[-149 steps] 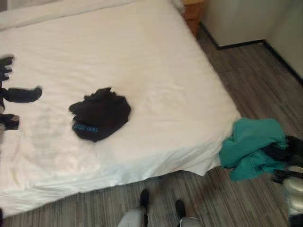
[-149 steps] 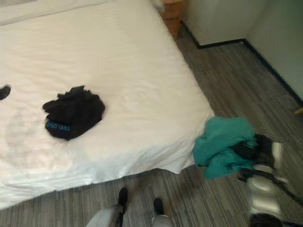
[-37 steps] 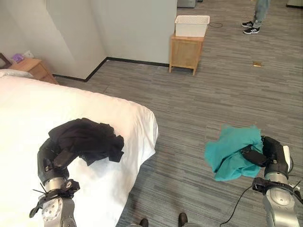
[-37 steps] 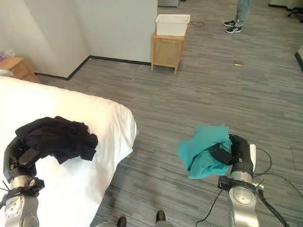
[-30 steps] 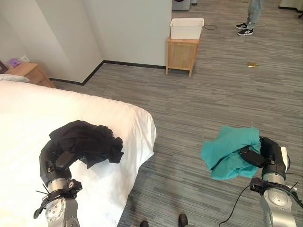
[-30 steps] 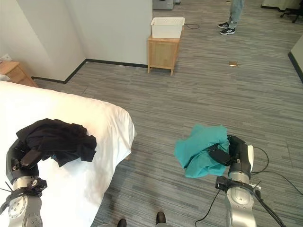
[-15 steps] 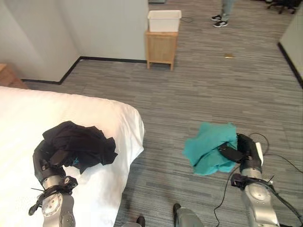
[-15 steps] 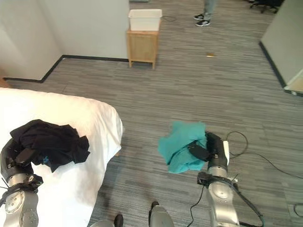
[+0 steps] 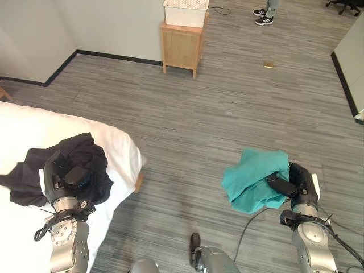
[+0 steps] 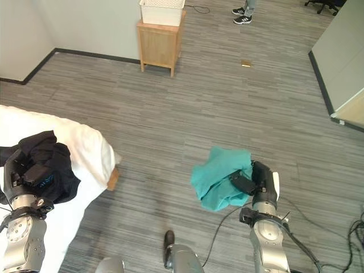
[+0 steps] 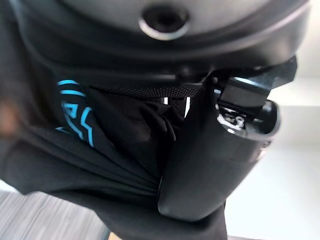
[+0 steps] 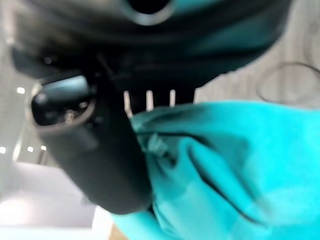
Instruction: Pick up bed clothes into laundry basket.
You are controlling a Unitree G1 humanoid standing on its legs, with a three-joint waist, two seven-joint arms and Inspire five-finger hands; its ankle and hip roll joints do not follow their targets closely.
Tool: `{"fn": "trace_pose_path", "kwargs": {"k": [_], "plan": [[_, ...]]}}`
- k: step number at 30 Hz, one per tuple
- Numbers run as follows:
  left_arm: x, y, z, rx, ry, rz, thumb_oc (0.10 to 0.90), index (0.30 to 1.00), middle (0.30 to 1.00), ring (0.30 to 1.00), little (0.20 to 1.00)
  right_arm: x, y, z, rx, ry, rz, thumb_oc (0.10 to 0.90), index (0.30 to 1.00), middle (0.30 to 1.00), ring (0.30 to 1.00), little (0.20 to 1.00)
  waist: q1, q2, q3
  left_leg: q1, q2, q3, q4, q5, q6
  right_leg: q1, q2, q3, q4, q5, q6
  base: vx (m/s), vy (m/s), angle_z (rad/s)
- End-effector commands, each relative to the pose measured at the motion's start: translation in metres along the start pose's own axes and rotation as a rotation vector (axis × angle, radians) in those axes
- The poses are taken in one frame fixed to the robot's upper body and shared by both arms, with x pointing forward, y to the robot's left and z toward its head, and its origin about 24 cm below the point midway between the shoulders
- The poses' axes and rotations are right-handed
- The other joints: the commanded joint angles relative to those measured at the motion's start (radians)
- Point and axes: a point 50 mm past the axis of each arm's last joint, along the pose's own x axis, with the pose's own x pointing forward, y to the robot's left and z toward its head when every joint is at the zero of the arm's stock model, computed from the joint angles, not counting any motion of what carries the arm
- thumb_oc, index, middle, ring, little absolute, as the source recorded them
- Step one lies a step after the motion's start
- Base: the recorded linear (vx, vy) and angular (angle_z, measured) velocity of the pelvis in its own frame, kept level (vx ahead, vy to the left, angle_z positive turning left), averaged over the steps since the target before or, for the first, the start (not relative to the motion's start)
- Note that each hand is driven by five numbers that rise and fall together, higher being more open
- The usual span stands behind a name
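My left hand [image 9: 62,177] is shut on a black garment [image 9: 91,165] with blue print [image 11: 75,112], held over the corner of the white bed [image 9: 122,151]; part of the cloth trails onto the sheet [image 9: 20,182]. My right hand [image 9: 293,185] is shut on a teal garment [image 9: 253,176], which hangs above the grey floor at the right. In the right wrist view the thumb [image 12: 95,150] presses on the teal cloth [image 12: 225,165]. A white laundry basket [image 9: 185,11] stands on a small wooden table [image 9: 181,42] far ahead.
Grey plank floor [image 9: 227,102] stretches between me and the wooden table. A person's shoes [image 9: 263,17] show at the far end. A small brown object [image 9: 268,65] lies on the floor. A pale wall [image 9: 85,23] runs at the left, a white panel [image 9: 355,57] at the right.
The camera has swung right and forward: the bed has slid left, the basket table has come nearer. Both hands still hold their garments; the black one now trails left.
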Motion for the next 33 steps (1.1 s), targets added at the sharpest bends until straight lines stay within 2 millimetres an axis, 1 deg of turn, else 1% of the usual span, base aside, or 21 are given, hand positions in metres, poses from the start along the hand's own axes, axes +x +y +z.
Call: {"fn": "trace_pose_path", "kwargs": {"k": [1, 3, 5, 8, 9, 11, 12, 13, 14, 15, 17, 18, 20, 22, 25, 27, 28, 29, 30, 32, 33], "plan": [[0.018, -0.016, 0.065, -0.030, -0.312, -0.115, 0.400, 0.300, 0.300, 0.300, 0.300, 0.020, 0.005, 0.079, 0.056, -0.376, 0.041, 0.400, 0.300, 0.300, 0.300, 0.300, 0.046, 0.022, -0.066, -0.062, -0.089, 0.111, -0.202, 0.095, 0.027, 0.144, -0.071, 0.056, -0.161, -0.021, 0.102, 0.65, -0.065, -0.18], [0.019, -0.018, 0.064, 0.014, -0.310, -0.147, 0.400, 0.300, 0.300, 0.300, 0.300, 0.023, 0.013, 0.085, 0.051, -0.397, 0.086, 0.400, 0.300, 0.300, 0.300, 0.300, 0.083, 0.040, -0.099, -0.077, -0.145, 0.165, -0.423, 0.111, 0.043, 0.211, -0.040, 0.060, -0.199, -0.046, 0.107, 0.74, -0.017, -0.37], [0.020, -0.019, 0.062, 0.026, -0.299, -0.153, 0.400, 0.300, 0.300, 0.300, 0.300, 0.024, 0.029, 0.086, 0.072, -0.397, 0.157, 0.400, 0.300, 0.300, 0.300, 0.300, 0.124, 0.059, -0.129, -0.078, -0.203, 0.174, -0.617, 0.192, 0.052, 0.298, -0.004, 0.088, -0.225, -0.089, 0.105, 0.78, 0.004, -0.35], [0.022, -0.016, 0.062, 0.058, -0.294, -0.130, 0.400, 0.300, 0.300, 0.300, 0.300, 0.022, 0.054, 0.086, 0.083, -0.388, 0.259, 0.400, 0.300, 0.300, 0.300, 0.300, 0.163, 0.049, -0.165, -0.102, -0.229, 0.205, -0.643, 0.249, 0.053, 0.402, -0.029, 0.117, -0.192, -0.148, 0.120, 0.78, 0.061, -0.38], [0.021, -0.012, 0.063, 0.080, -0.295, -0.126, 0.400, 0.300, 0.300, 0.300, 0.300, 0.019, 0.060, 0.087, 0.094, -0.391, 0.292, 0.400, 0.300, 0.300, 0.300, 0.300, 0.169, 0.036, -0.174, -0.089, -0.232, 0.196, -0.620, 0.230, 0.071, 0.409, -0.050, 0.125, -0.157, -0.152, 0.134, 0.78, 0.148, -0.36], [0.017, -0.009, 0.058, 0.124, -0.270, -0.139, 0.400, 0.300, 0.300, 0.300, 0.300, 0.013, 0.070, 0.077, 0.077, -0.360, 0.339, 0.400, 0.300, 0.300, 0.300, 0.300, 0.171, -0.007, -0.182, -0.070, -0.265, 0.165, -0.572, 0.189, 0.118, 0.343, -0.116, 0.131, 0.137, 0.066, 0.208, 0.79, 0.295, -0.32], [0.016, -0.009, 0.055, 0.126, -0.244, -0.132, 0.400, 0.300, 0.300, 0.300, 0.300, 0.007, 0.073, 0.065, 0.087, -0.307, 0.354, 0.400, 0.300, 0.300, 0.300, 0.300, 0.140, 0.032, -0.167, 0.044, -0.240, 0.144, -0.578, 0.139, 0.145, 0.210, -0.125, 0.108, 0.463, 0.259, 0.226, 0.63, 0.320, -0.47], [0.016, -0.009, 0.054, 0.126, -0.243, -0.131, 0.400, 0.300, 0.300, 0.300, 0.300, 0.007, 0.072, 0.065, 0.086, -0.306, 0.355, 0.400, 0.300, 0.300, 0.300, 0.300, 0.140, 0.031, -0.168, 0.046, -0.242, 0.143, -0.581, 0.135, 0.145, 0.209, -0.127, 0.110, 0.467, 0.255, 0.227, 0.64, 0.356, -0.12], [0.015, -0.010, 0.054, 0.120, -0.242, -0.143, 0.400, 0.300, 0.300, 0.300, 0.300, 0.005, 0.071, 0.059, 0.082, -0.281, 0.364, 0.400, 0.300, 0.300, 0.300, 0.300, 0.112, 0.066, -0.150, 0.106, -0.207, 0.117, -0.595, 0.119, 0.154, 0.115, -0.083, 0.100, 0.609, 0.241, 0.229, 0.77, 0.216, 0.22], [0.015, -0.013, 0.051, 0.099, -0.229, -0.147, 0.400, 0.300, 0.300, 0.300, 0.300, 0.002, 0.065, 0.045, 0.048, -0.227, 0.341, 0.400, 0.300, 0.300, 0.300, 0.300, 0.060, 0.093, -0.126, 0.213, -0.188, 0.052, -0.621, 0.089, 0.162, -0.043, -0.025, 0.091, 0.745, 0.132, 0.216, 0.75, 0.214, 0.41], [0.015, -0.015, 0.049, 0.096, -0.223, -0.155, 0.400, 0.300, 0.300, 0.300, 0.300, 0.001, 0.061, 0.039, 0.052, -0.200, 0.332, 0.400, 0.300, 0.300, 0.300, 0.300, 0.034, 0.096, -0.124, 0.262, -0.176, 0.019, -0.651, 0.080, 0.159, -0.103, -0.030, 0.069, 0.730, 0.100, 0.203, 0.78, 0.035, 0.76], [0.016, -0.019, 0.050, 0.098, -0.226, -0.175, 0.400, 0.300, 0.300, 0.300, 0.300, -0.003, 0.049, 0.031, 0.043, -0.174, 0.297, 0.400, 0.300, 0.300, 0.300, 0.300, -0.005, 0.096, -0.119, 0.335, -0.162, -0.034, -0.666, 0.062, 0.145, -0.203, -0.042, 0.071, 0.623, 0.054, 0.183, 0.75, -0.043, 1.30], [0.018, -0.023, 0.050, 0.106, -0.229, -0.193, 0.400, 0.300, 0.300, 0.300, 0.300, -0.003, 0.041, 0.029, 0.032, -0.163, 0.271, 0.400, 0.300, 0.300, 0.300, 0.300, -0.034, 0.099, -0.122, 0.379, -0.142, -0.077, -0.678, 0.050, 0.124, -0.226, -0.065, 0.053, 0.511, 0.057, 0.183, 0.68, -0.124, 1.11], [0.020, -0.028, 0.052, 0.097, -0.234, -0.210, 0.400, 0.300, 0.300, 0.300, 0.300, -0.002, 0.033, 0.029, 0.034, -0.162, 0.240, 0.400, 0.300, 0.300, 0.300, 0.300, -0.067, 0.080, -0.127, 0.454, -0.117, -0.116, -0.679, 0.002, 0.081, -0.262, -0.115, 0.054, 0.251, 0.068, 0.201, 0.88, -0.196, 1.31], [0.024, -0.031, 0.052, 0.104, -0.232, -0.216, 0.400, 0.300, 0.300, 0.300, 0.300, -0.003, 0.023, 0.023, 0.035, -0.138, 0.192, 0.400, 0.300, 0.300, 0.300, 0.300, -0.110, 0.076, -0.141, 0.531, -0.043, -0.179, -0.651, -0.075, 0.039, -0.221, -0.128, 0.058, -0.227, 0.131, 0.254, 0.94, -0.261, 0.88], [0.021, -0.028, 0.048, 0.126, -0.219, -0.217, 0.400, 0.300, 0.300, 0.300, 0.300, -0.005, 0.020, 0.021, 0.027, -0.125, 0.189, 0.400, 0.300, 0.300, 0.300, 0.300, -0.119, 0.072, -0.154, 0.581, 0.013, -0.186, -0.631, -0.078, 0.013, -0.216, -0.144, 0.022, -0.246, 0.165, 0.285, 0.87, -0.310, 0.97], [0.019, -0.023, 0.044, 0.151, -0.198, -0.217, 0.400, 0.300, 0.300, 0.300, 0.300, -0.005, 0.018, 0.021, 0.014, -0.123, 0.202, 0.400, 0.300, 0.300, 0.300, 0.300, -0.120, 0.066, -0.173, 0.587, 0.045, -0.177, -0.592, -0.024, -0.021, -0.195, -0.147, -0.002, -0.225, 0.184, 0.289, 1.19, -0.492, 0.78], [0.016, -0.022, 0.036, 0.135, -0.164, -0.214, 0.400, 0.300, 0.300, 0.300, 0.300, -0.004, 0.022, 0.022, 0.021, -0.132, 0.210, 0.400, 0.300, 0.300, 0.300, 0.300, -0.128, 0.067, -0.192, 0.546, 0.126, -0.137, -0.445, 0.169, -0.073, -0.164, -0.134, 0.029, -0.176, 0.202, 0.255, 1.14, -0.517, 0.54], [0.016, -0.022, 0.033, 0.129, -0.144, -0.220, 0.400, 0.300, 0.300, 0.300, 0.300, -0.003, 0.021, 0.022, 0.027, -0.130, 0.203, 0.400, 0.300, 0.300, 0.300, 0.300, -0.127, 0.056, -0.194, 0.470, 0.142, -0.110, -0.291, 0.277, -0.053, -0.125, -0.121, 0.043, -0.162, 0.179, 0.231, 1.17, -0.604, 0.45], [0.015, -0.024, 0.030, 0.102, -0.121, -0.221, 0.400, 0.300, 0.300, 0.300, 0.300, 0.002, 0.029, 0.032, 0.053, -0.164, 0.233, 0.400, 0.300, 0.300, 0.300, 0.300, -0.087, 0.029, -0.165, 0.327, 0.101, -0.101, 0.038, 0.342, 0.015, -0.044, -0.083, 0.059, -0.126, 0.118, 0.149, 0.80, -0.558, 0.35], [0.015, -0.026, 0.033, 0.088, -0.132, -0.231, 0.400, 0.300, 0.300, 0.300, 0.300, 0.007, 0.032, 0.036, 0.065, -0.176, 0.223, 0.400, 0.300, 0.300, 0.300, 0.300, -0.059, 0.010, -0.136, 0.218, 0.043, -0.104, 0.163, 0.291, 0.046, -0.001, -0.077, 0.082, -0.127, 0.099, 0.128, 0.59, -0.470, -0.06]]}}
